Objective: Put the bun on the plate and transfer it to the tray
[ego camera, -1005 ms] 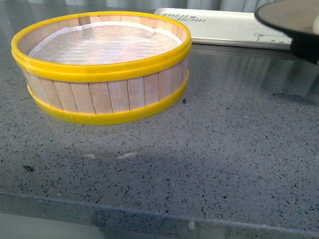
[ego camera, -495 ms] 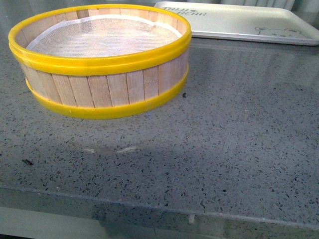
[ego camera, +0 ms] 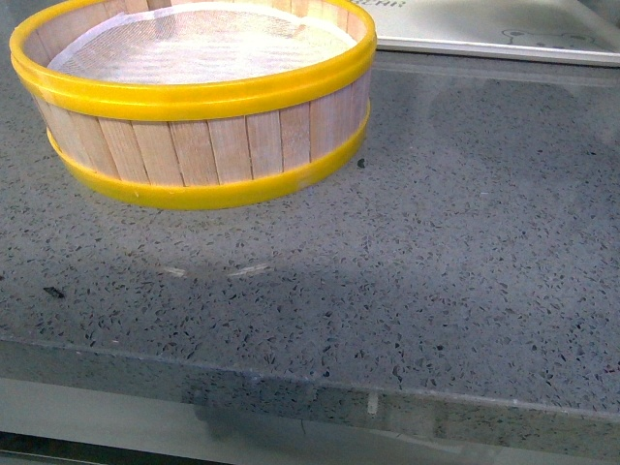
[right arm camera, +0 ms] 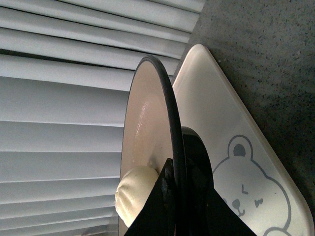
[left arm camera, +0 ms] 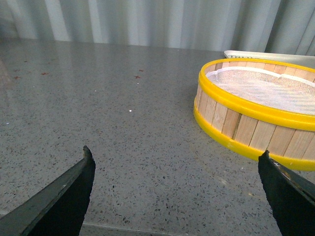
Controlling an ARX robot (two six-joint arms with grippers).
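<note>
Right gripper [right arm camera: 177, 196] clamps plate [right arm camera: 147, 128] rim | bun [right arm camera: 135, 189] on plate | tray [right arm camera: 231, 162] bare | left gripper [left arm camera: 174, 189] spread, empty

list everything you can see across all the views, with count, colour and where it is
steamer basket: one, wood with yellow rims, white liner, on the counter, empty
tray: one, white with a bear print, behind the basket at the counter's far side
plate: one, black rim, pale inside, held over the tray
bun: one, cream-white, on the plate by the claw
counter: one, speckled grey
left claw: black, open, empty, above the counter
right claw: black, shut on the plate's rim
</note>
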